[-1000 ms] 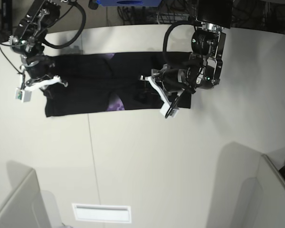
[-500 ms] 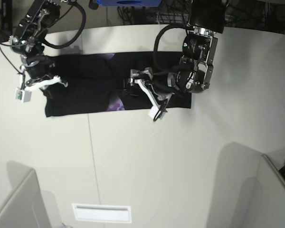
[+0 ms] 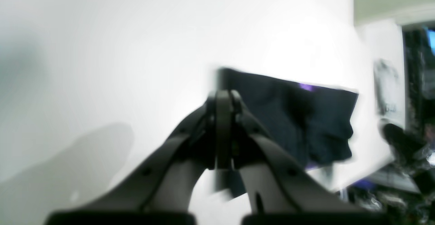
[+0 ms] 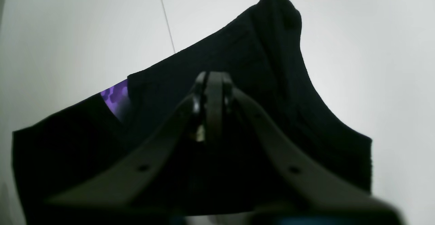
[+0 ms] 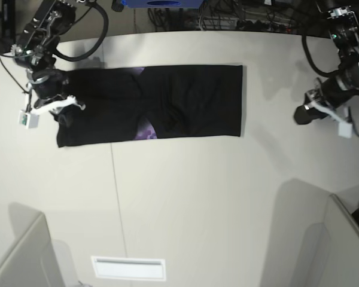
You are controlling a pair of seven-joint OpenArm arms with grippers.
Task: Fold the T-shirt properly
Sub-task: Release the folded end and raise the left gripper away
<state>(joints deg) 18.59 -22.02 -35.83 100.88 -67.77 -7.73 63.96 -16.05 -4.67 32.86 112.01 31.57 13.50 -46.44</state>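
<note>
A: Table (image 5: pixel 185 197), pale and bare across its near half. T-shirt (image 5: pixel 149 107), a long black band lying flat at the far side, purple print showing at mid-fold.

B: Right gripper (image 4: pixel 212 82), fingers closed and raised over the shirt's end; they pinch no cloth. Left gripper (image 3: pixel 222 97), fingers closed on nothing, well off the shirt's other edge.

A: Risk: lifting one end alone may drag and crease the band. Free room lies toward us.
</note>
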